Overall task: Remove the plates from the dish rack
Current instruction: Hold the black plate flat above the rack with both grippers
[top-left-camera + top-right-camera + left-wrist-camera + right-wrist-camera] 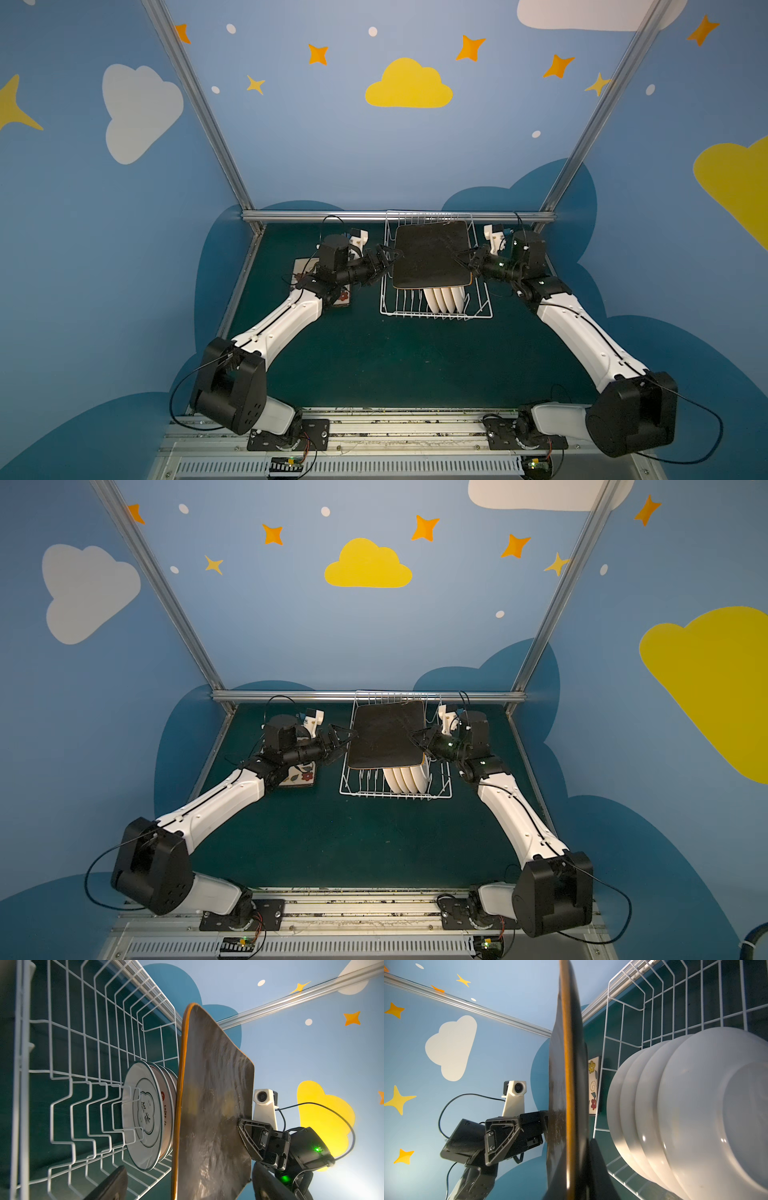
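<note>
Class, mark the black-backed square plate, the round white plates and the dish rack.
black-backed square plate (430,257), in a top view, black back
round white plates (442,299), in a top view, one plate's rim
dish rack (436,316), in a top view, front wire

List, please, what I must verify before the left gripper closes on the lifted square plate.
1. Grip of right gripper on square plate: ok, shut on its edge.
2. Opposite edge between the open left gripper fingers: ok.
3. Lower edge clear of dish rack wires: cannot tell.
4. Gap to round plates: ok, visible in right wrist view.
5. Landing spot on flowered plate on table: not ok, left arm hangs over it.
</note>
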Robot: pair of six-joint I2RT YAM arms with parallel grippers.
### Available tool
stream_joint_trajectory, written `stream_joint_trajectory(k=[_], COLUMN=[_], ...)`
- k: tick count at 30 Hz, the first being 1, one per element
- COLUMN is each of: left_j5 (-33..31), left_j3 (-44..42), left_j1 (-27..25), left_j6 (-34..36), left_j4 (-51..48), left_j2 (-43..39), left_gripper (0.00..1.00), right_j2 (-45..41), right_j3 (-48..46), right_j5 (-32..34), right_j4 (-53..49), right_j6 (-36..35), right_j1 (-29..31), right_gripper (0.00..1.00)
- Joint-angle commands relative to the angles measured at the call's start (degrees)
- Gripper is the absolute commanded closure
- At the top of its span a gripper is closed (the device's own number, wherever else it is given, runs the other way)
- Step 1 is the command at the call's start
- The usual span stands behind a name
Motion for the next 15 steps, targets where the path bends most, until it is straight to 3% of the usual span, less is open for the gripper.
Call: stream_joint_trajectory(k=[1, 10, 15], left_j5=[6.05, 10.61, 13.36], left_j3=[0.54, 1.82, 1.86], left_j1=[0.30, 0.31, 0.15], left_j6=[-3.29, -4.18, -5.39], left_j4=[5.91, 7.83, 9.68], left_j2=[1.71, 4.23, 5.86], left_gripper=[0.12, 0.27, 0.42], right_j2=[-1.69, -0.54, 0.43], right_j3=[1.19, 0.96, 1.30], right_j5=[-3.74, -4.75, -5.79], right_j4=[9.26, 9.90, 10.43], right_j6=[0.79, 1.14, 1.58], right_j1=[-0.08, -0.02, 0.19], right_gripper=[1.00, 1.00, 1.00])
